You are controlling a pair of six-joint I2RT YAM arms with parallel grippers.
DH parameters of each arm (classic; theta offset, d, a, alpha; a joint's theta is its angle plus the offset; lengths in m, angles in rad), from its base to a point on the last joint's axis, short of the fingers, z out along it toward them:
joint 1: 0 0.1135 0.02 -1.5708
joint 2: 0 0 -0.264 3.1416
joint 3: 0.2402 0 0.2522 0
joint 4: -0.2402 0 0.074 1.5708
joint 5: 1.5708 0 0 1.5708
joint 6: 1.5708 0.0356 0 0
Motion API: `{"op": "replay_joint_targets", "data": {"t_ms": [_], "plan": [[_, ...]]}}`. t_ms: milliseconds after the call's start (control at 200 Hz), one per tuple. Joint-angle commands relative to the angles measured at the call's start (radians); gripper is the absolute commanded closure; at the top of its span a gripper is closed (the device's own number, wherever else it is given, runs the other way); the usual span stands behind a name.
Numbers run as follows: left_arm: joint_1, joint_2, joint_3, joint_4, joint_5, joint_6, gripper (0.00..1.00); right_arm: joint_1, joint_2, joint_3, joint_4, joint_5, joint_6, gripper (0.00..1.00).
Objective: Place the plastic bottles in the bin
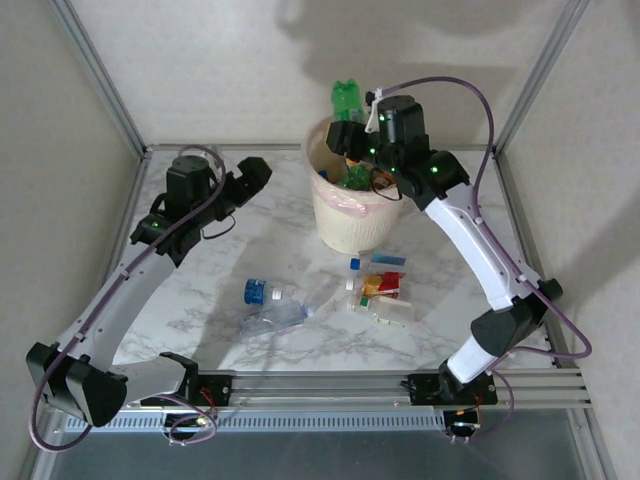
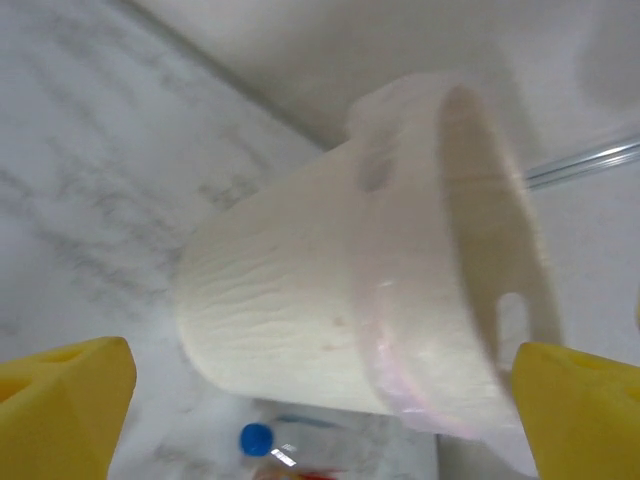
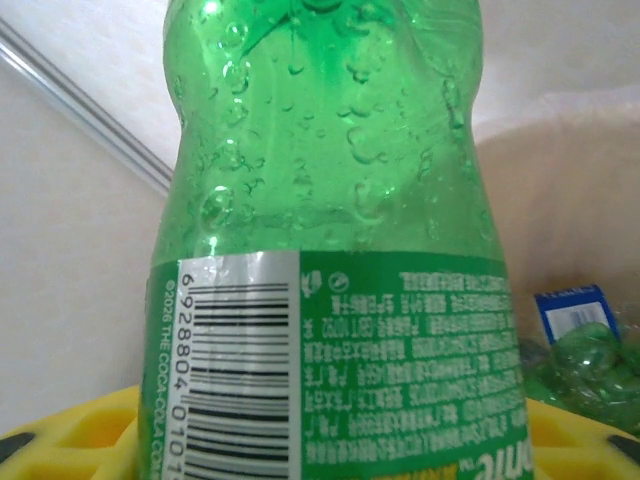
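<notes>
Clamped in the right jaws: green bottle (image 1: 347,100), upright above the bin (image 1: 350,225) at the far middle of the worktop (image 1: 200,300). Centre over the opening, lower past the rim, then release. Hold left jaws, spread wide and empty, off the bin's left wall.

A white table (image 1: 280,230) with a grey-veined marble pattern lies across the middle of the frame, closed in by plain off-white walls (image 1: 200,70) at the back and on both sides. Slim metal posts (image 1: 100,75) slant up through the upper left and upper right corners, and a ribbed aluminium rail (image 1: 330,385) runs along the table's bottom edge. The light is soft and even, with a broad dim shadow (image 1: 420,40) on the back wall at the top of the frame.
</notes>
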Motion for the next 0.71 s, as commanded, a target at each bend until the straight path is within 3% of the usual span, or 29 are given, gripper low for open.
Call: {"op": "replay_joint_targets", "data": {"t_ms": [0, 155, 315, 416, 701], "plan": [[0.009, -0.041, -0.077, -0.07, -0.054, 0.012, 0.05, -0.011, 0.043, 0.039, -0.046, 0.04, -0.058, 0.47], [0.013, -0.09, -0.208, -0.103, -0.065, 0.004, 0.06, -0.012, 0.1, 0.08, -0.088, 0.08, -0.085, 0.44], [0.017, -0.134, -0.279, -0.134, -0.084, -0.003, 0.06, -0.013, 0.131, 0.082, -0.097, 0.087, -0.092, 0.25], [0.018, -0.142, -0.293, -0.166, -0.107, -0.007, 0.05, -0.012, 0.133, 0.091, -0.101, 0.103, -0.098, 0.19], [0.02, -0.173, -0.334, -0.251, -0.162, -0.066, 0.05, -0.004, 0.079, 0.118, -0.114, 0.106, -0.108, 0.18]]}}
